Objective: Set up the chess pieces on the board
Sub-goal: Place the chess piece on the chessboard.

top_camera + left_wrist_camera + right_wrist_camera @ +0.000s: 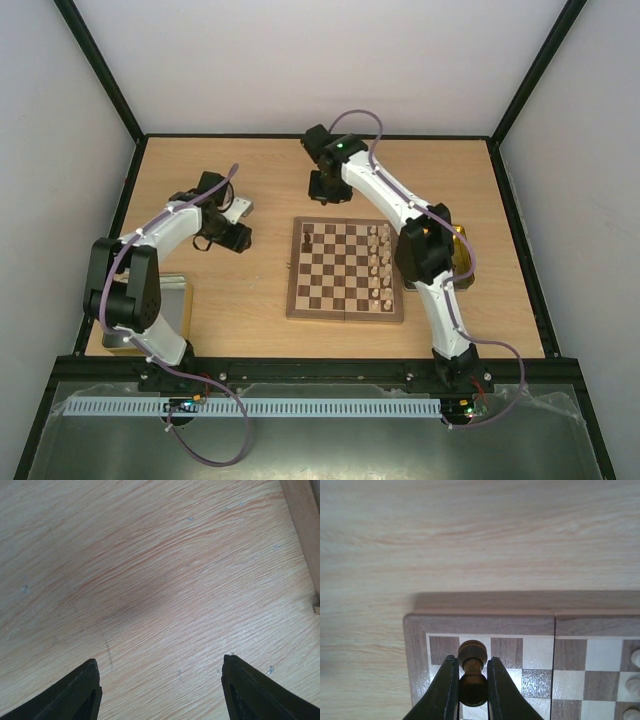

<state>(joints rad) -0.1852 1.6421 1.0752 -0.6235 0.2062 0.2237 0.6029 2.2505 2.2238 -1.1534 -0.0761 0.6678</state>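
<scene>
On the table [260,180], the board [345,270]; pieces [380,262] along its right side (lone piece [472,672] by far-left corner)

Lab: white-walled, black-framed robot enclosure [320,60]

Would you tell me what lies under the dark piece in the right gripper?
Bare table just behind the board's far edge lies beneath the dark piece.

The arms [375,185] are white with black joints [425,252] (lilac cables [360,113] run alongside).
</scene>
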